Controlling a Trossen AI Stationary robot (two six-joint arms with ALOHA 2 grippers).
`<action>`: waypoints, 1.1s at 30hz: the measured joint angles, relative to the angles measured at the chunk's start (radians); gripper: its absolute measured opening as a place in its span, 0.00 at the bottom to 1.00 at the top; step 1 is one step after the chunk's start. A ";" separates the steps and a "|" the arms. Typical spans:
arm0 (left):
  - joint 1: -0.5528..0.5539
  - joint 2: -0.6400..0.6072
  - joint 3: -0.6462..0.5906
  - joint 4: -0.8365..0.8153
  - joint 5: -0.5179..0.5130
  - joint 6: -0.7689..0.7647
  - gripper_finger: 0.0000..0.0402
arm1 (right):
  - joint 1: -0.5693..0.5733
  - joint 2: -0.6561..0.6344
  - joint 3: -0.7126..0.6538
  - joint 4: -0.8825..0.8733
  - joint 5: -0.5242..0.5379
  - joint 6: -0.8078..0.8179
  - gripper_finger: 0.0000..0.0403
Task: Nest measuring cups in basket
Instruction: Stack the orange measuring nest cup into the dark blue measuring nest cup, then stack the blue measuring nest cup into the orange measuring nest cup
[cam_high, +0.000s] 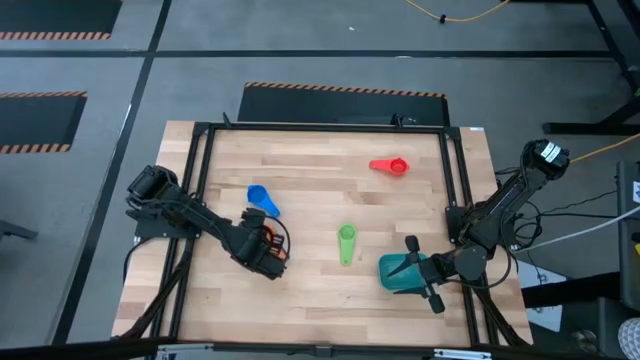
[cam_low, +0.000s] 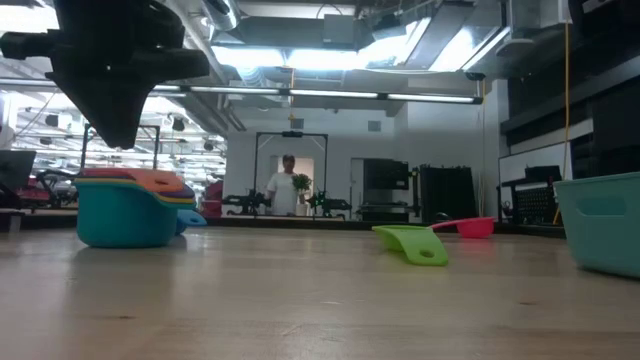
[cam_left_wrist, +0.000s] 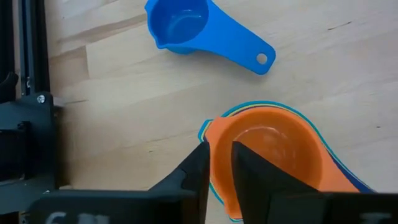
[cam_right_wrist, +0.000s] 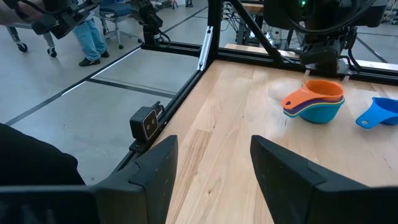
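left claw (cam_left_wrist: 219, 163) just above orange cup (cam_left_wrist: 267, 149) | right claw (cam_right_wrist: 212, 163) spread

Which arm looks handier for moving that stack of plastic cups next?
Likely the left: its gripper is already just above the orange-topped stack of measuring cups. The right gripper waits open over the teal plastic basket.
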 joint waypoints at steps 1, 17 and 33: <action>0.000 0.000 0.000 0.000 0.000 0.002 0.17 | 0.000 0.000 0.000 0.000 0.000 0.000 0.52; 0.032 0.000 0.000 0.000 -0.021 0.055 0.32 | 0.000 0.000 0.000 0.000 0.000 0.000 0.52; 0.265 0.000 0.081 -0.063 0.012 0.553 0.32 | 0.000 0.000 0.000 -0.012 0.001 -0.025 0.52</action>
